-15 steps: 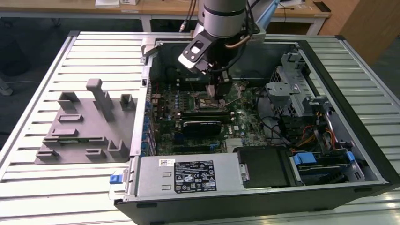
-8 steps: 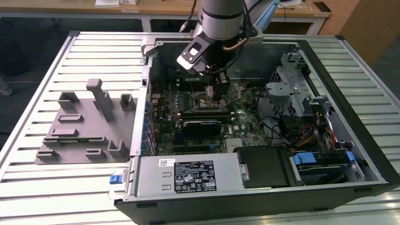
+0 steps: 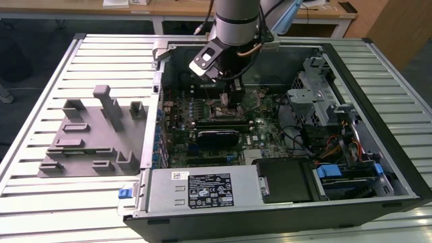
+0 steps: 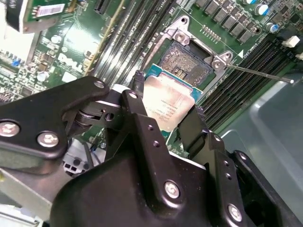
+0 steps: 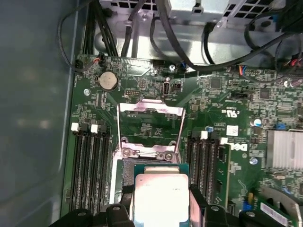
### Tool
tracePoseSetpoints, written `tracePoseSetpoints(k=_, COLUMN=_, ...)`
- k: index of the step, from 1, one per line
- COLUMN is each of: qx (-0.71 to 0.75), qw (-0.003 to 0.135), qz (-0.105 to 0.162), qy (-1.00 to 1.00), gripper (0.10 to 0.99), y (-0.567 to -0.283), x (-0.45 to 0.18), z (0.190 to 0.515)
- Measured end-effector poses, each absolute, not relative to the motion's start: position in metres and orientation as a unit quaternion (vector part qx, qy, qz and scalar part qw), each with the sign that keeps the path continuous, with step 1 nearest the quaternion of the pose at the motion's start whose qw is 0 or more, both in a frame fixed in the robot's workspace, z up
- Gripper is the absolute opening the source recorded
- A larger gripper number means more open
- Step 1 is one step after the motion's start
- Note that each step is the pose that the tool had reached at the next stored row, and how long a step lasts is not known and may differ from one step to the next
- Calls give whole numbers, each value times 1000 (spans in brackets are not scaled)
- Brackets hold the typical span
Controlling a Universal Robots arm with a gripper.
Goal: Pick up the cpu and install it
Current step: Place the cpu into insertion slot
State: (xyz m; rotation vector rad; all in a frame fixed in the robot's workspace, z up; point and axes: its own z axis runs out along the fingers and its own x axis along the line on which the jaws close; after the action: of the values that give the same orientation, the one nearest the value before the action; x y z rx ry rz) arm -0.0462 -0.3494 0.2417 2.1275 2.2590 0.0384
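While jaws clamp the cpu (image 4: 168, 106) over the socket (image 4: 189, 66), raised latch frame (image 5: 150, 108) in first wrist view.

The robot's arm (image 3: 236, 12), a smooth silver-grey cylinder with a darker band, ends at a wrist carrying a white-and-black camera block (image 3: 204, 59) and a looping copper-coloured cable (image 3: 254, 48). Its matte black hand (image 4: 168, 101) has angular, linked fingers (image 4: 142, 130) fastened with bright silver screws (image 4: 171, 189).
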Motion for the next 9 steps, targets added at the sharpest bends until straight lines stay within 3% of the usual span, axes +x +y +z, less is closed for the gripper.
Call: tracePoseSetpoints(k=9, qx=689, qw=23, qz=8, qy=724, gripper=541, y=-346, x=-49, z=227)
